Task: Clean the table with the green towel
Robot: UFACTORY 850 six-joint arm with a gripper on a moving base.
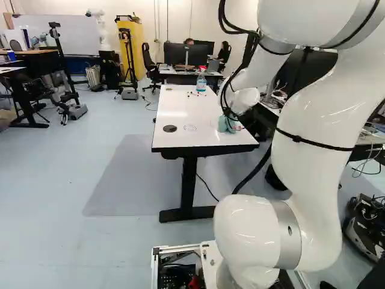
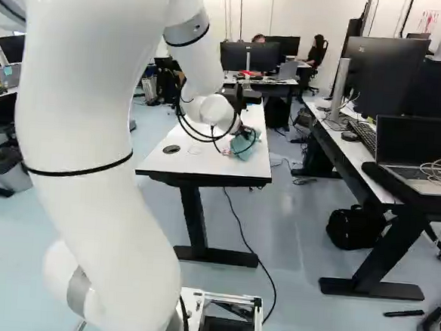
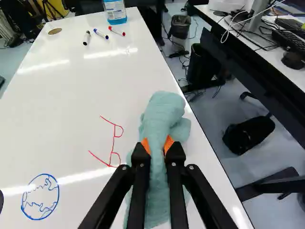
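Pincer (image 1: pixel 231 115): clenched on the green towel (image 3: pixel 164 114); the orange pads (image 3: pixel 169 143) press the cloth from two sides.
Green towel position: near part of the white worktop (image 3: pixel 71 95), close to its right edge.
Green towel form: bunched; a rounded fold projects past the fingertips toward the far end, and the remainder extends back beneath the fingers.
Red marking (image 3: pixel 114 143): angular strokes and loops on the worktop surface, just left of the green towel.
Blue drawing (image 3: pixel 40 196): round outline with wavy lines inside, left of the red marking and nearer.
Markers (image 3: pixel 100 33): three units, apart from one another, lying toward the far end; black at left, blue between, red at right.
Bottle (image 3: pixel 115 10): upright beyond the markers, containing blue liquid.
Disc, near left (image 1: pixel 169 128): dark, round, set left of the blue drawing.
Black bag (image 3: pixel 248 135): on the floor, right of the worktop.
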